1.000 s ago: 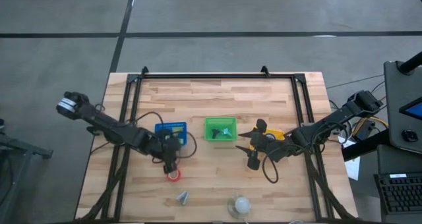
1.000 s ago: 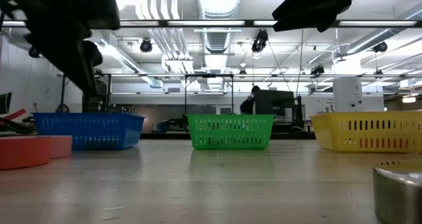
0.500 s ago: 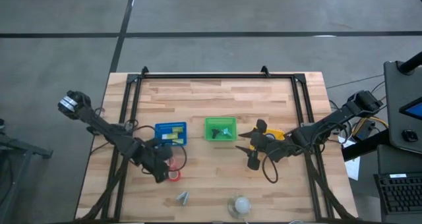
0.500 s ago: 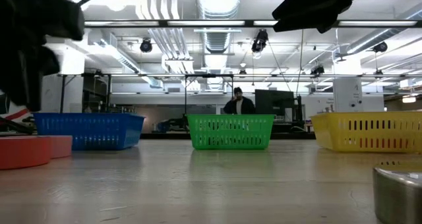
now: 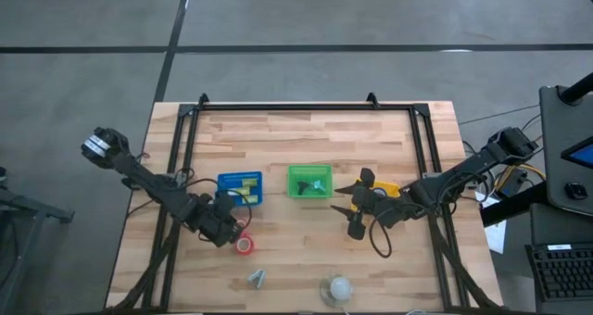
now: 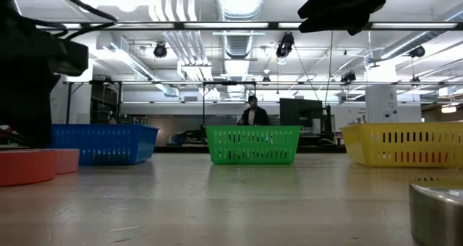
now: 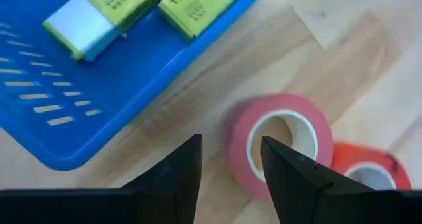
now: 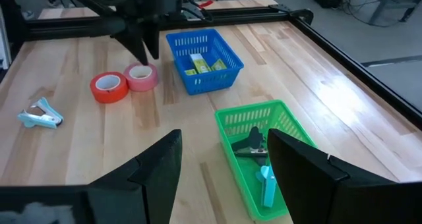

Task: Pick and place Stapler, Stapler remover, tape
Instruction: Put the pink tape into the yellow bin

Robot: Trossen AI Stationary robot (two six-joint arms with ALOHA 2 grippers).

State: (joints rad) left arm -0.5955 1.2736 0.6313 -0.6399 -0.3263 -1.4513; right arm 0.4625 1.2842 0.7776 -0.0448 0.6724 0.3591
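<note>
Two tape rolls lie flat and side by side on the wood: a pink one [image 7: 283, 141] and a red-orange one [image 7: 364, 172], seen in the high view as tape [image 5: 244, 245]. My left gripper [image 5: 225, 233] is open and hovers just left of them; in its wrist view [image 7: 231, 143] one finger stands over the pink roll's edge, and I see no touch. A light-blue staple remover [image 5: 257, 278] lies near the table's near edge. My right gripper [image 5: 347, 207] is open and waits between the green basket [image 5: 309, 181] and the yellow basket [image 5: 387, 191]. No stapler or dark blue roll shows.
The blue basket [image 5: 241, 187] holds yellow-green boxes [image 7: 119, 6]. In the green basket lie a dark remover [image 8: 254, 143] and a light-blue one [image 8: 266, 184]. A white ball [image 5: 338, 287] sits at the near edge. A black frame [image 5: 296, 107] borders the table. A person [image 6: 251, 114] stands far behind.
My left gripper has swung from above the tape rolls, beside the blue basket, toward the table's left and near edge, turning as it went, then eased back a little toward the rolls. The rolls have stayed where they were. My right arm has kept still.
</note>
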